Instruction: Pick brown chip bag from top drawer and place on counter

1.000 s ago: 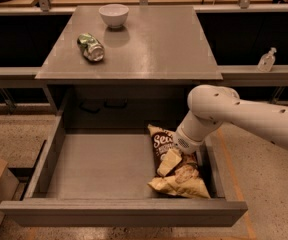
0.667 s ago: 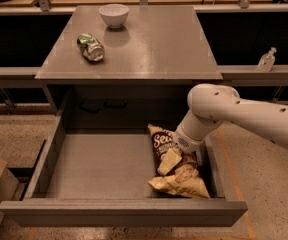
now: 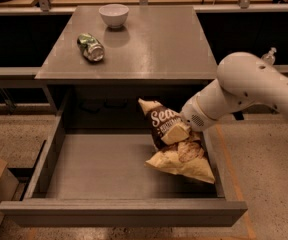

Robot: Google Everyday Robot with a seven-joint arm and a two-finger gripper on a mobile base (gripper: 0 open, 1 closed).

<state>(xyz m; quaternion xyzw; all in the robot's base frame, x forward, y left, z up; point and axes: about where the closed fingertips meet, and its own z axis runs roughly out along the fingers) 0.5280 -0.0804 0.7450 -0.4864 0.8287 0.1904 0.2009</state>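
Reaching in from the right, the white arm [image 3: 249,86] slopes down and leftward from its rounded elbow joint toward the right part of the top drawer [image 3: 119,212], which stands pulled out toward the near side. Its wrist ends just above the drawer's right wall. The jaws sit at that end, pressed into the right side of the brown chip bag [image 3: 170,143]; the bag covers most of them, but they appear closed on its middle.

The bag is in the drawer's right half and tilted. Its tan upper end points up and to the left, above the level of the side walls, and its tan lower end spreads low toward the near right corner. Whether that lower end touches the drawer floor I cannot tell. The bag is crinkled, dark brown in the middle, with white "Sea" lettering legible and pictured chips below it.

Beyond the drawer, the desk [image 3: 154,49] carries a crushed green can [image 3: 90,47] at its left and a white bowl [image 3: 113,15] near its far edge, both well apart from the bag.
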